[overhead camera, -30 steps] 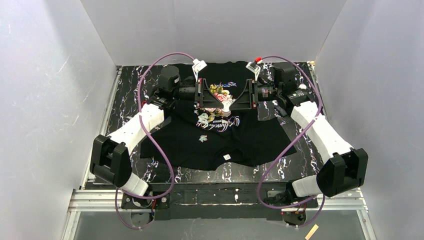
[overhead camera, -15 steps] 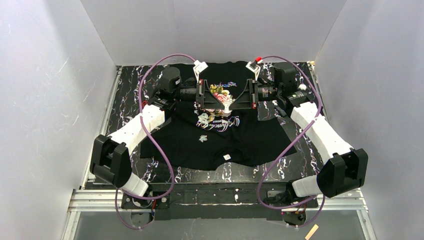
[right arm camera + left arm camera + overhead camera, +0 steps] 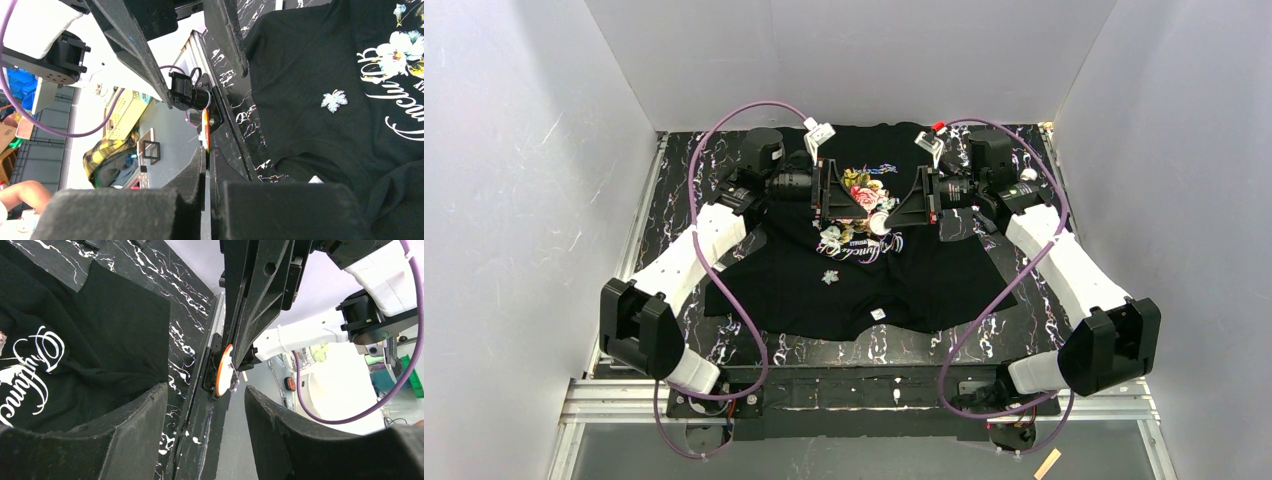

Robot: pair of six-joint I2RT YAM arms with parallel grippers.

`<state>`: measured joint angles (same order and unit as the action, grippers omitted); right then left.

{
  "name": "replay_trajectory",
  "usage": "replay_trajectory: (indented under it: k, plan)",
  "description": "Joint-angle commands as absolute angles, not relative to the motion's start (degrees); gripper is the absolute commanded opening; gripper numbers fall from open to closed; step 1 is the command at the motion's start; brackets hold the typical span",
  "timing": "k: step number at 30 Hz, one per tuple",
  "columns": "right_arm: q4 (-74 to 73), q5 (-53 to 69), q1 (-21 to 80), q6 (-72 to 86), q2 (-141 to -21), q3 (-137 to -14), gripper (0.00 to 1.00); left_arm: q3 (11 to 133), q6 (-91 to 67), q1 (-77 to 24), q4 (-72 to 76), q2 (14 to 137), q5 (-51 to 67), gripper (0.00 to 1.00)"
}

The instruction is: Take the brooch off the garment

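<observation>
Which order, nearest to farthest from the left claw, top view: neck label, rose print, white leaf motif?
1. Rose print, beside the left claw.
2. White leaf motif, middle of the garment.
3. Neck label, at its near edge.

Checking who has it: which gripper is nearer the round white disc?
Right. The right gripper is shut on the round white disc; the left gripper stands open, facing the disc but apart from it.
</observation>
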<state>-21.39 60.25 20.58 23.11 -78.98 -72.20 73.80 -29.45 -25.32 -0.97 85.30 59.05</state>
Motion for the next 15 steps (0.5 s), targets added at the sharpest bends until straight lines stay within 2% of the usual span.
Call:
replay_trajectory:
  k: [1,11,15]
  plan:
    - [-21.1,63.0,21.6,21.9,-76.2,-72.4,0.01,77.1,-26.7,-26.5,-5.1,84.4,60.0,0.55]
    - [-20.5,65.1,22.5,21.9,-76.1,-72.1,0.01,76.4,-30.8,-29.7,-0.4,85.3,64.9,0.51]
    - [-20.4,65.7,22.5,22.0,-76.0,-72.0,0.01,76.0,-30.9,-30.2,-0.4,85.3,64.5,0.41]
